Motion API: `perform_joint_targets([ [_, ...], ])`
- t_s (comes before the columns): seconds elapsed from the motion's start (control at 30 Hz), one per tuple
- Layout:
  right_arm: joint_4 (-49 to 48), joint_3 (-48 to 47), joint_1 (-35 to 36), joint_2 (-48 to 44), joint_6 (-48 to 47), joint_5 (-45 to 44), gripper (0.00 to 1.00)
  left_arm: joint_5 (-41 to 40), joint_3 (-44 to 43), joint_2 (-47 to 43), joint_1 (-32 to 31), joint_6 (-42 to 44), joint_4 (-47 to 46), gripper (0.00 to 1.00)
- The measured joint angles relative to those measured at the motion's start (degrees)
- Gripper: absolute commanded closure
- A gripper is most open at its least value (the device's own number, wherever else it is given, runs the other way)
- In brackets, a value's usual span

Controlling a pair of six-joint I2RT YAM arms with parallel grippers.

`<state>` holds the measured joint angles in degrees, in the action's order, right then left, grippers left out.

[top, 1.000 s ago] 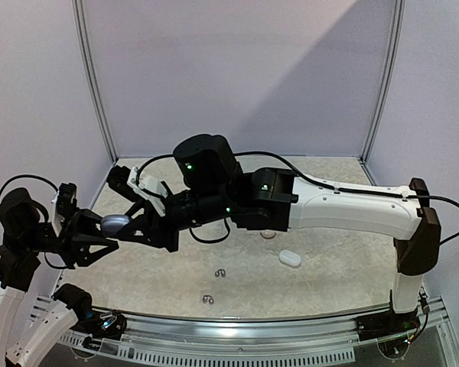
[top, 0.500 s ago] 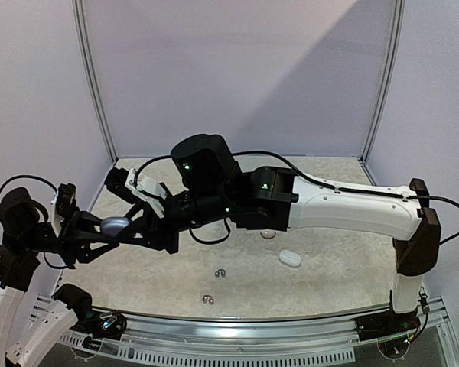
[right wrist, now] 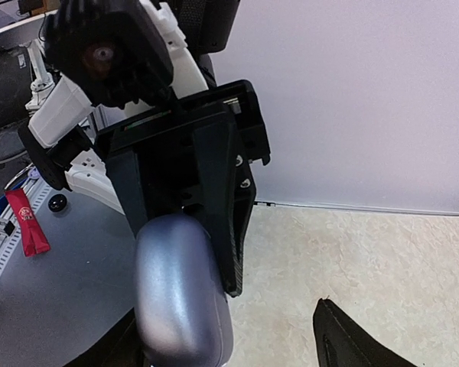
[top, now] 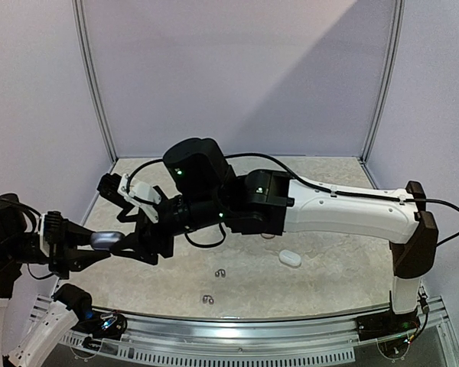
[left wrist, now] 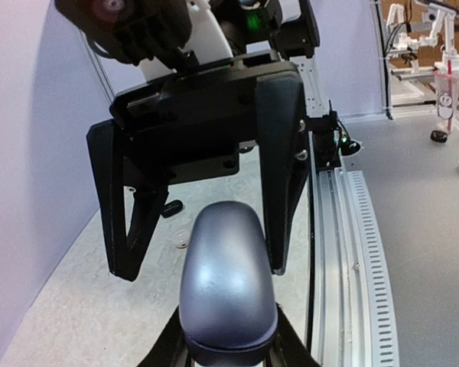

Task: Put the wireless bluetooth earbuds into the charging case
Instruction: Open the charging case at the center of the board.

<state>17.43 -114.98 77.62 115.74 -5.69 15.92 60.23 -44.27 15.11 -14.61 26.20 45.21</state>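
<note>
Beige marbled table (top: 329, 267) carries one earbud pair (top: 220, 273) near ctr, a second earbud pair (top: 207, 300) nearer the front edge, and a white case (top: 290, 258) to the right.

— How's your light?
— Bright and even; a diagonal shadow crosses the wall (top: 237, 76) beyond your left pincer (top: 107, 243).
— Glare?
— Soft streaks on the charging case (left wrist: 228, 283) it holds; the background behind it blurs.

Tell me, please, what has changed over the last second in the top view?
The left hand, shut on the grey-lavender charging case, has drawn back leftward and slightly toward the near edge of the table. The right hand has hardly moved, but has opened close to the case. The white case and the earbuds on the table lie as before.
</note>
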Motion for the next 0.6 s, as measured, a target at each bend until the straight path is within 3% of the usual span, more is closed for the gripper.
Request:
perform_joint_targets([
  [0.13, 1.7, -1.7, 0.3, 0.8, -0.3, -0.3, 0.38, -2.4, -1.2, -0.2, 0.0, 7.2, 4.9, 1.00],
  [0.37, 1.5, -3.5, -0.2, 1.0, 1.0, -1.9, 0.41, -5.4, -2.1, -0.3, 0.0, 17.1, 13.2, 1.00],
  [0.5, 1.1, -3.7, -0.2, 1.6, 1.6, -1.6, 0.41, -6.1, -2.4, -0.8, 0.0, 14.7, 13.2, 1.00],
  [0.6, 0.0, -4.0, -0.3, 1.7, 2.1, -1.8, 0.41, -4.5, -1.5, -0.9, 0.0, 6.8, 10.1, 1.00],
])
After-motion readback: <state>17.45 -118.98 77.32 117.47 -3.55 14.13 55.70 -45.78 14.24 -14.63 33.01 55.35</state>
